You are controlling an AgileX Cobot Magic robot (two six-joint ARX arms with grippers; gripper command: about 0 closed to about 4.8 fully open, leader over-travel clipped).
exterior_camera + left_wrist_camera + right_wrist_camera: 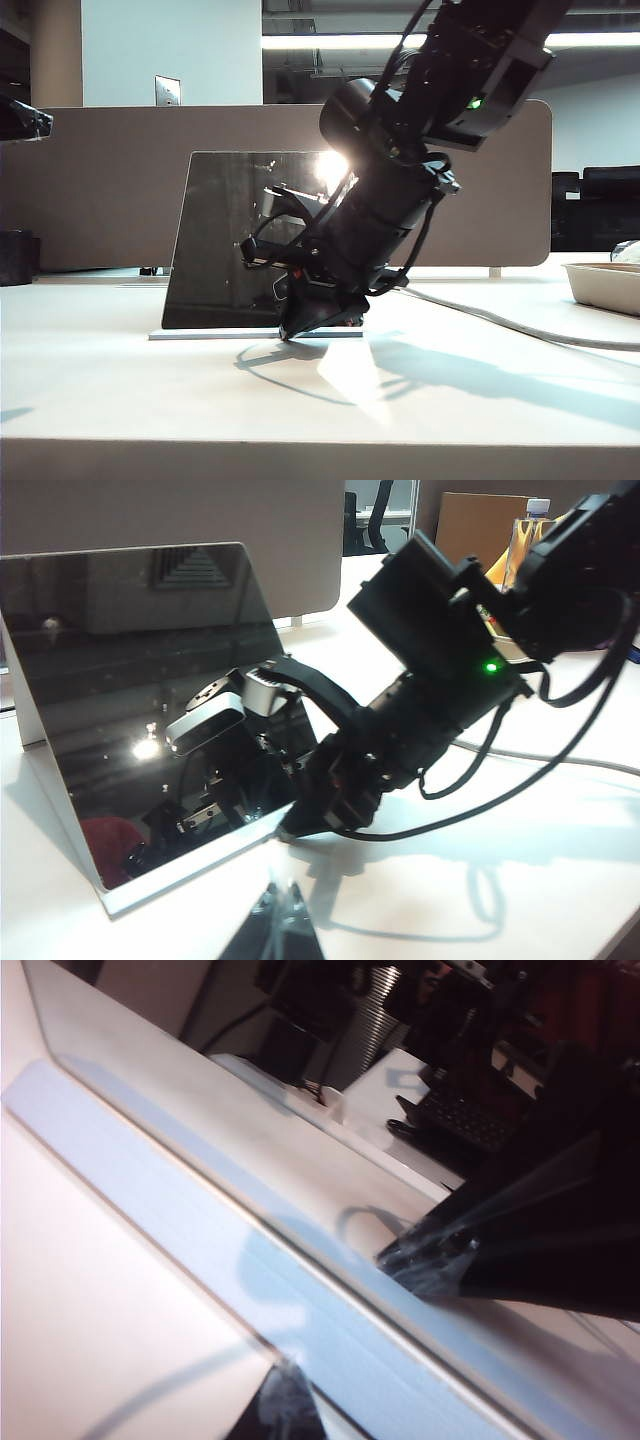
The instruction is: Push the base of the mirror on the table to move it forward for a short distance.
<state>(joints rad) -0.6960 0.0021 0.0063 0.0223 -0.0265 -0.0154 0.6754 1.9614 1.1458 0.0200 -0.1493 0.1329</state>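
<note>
Exterior view: the mirror (225, 240) stands left of centre frame, leaning back, on its base (200, 335), a thin white slab lying flat on the table (150, 400). The right gripper (300, 330) comes down from the upper right and its tip meets the base's front edge at centre frame. The fingers appear drawn together to a point. The left gripper shows only in part here, at the left edge.

Left wrist view: the mirror (140, 680) fills the left half of the frame, its base (170, 880) along the lower left. The right gripper (305, 825) sits at the base's right end. The left gripper (280, 920) shows only as a dark tip at the bottom edge, well short of the mirror; I cannot tell how its jaws stand.

Right wrist view: the base (200, 1230) runs diagonally across the frame, and the right gripper's tip (285, 1400) is at the bottom edge against it; the picture is blurred.

Assessment: glass panel, stiff and fragile, likely top-heavy. Push low on the slab only; the smooth table should let it slide.
</note>
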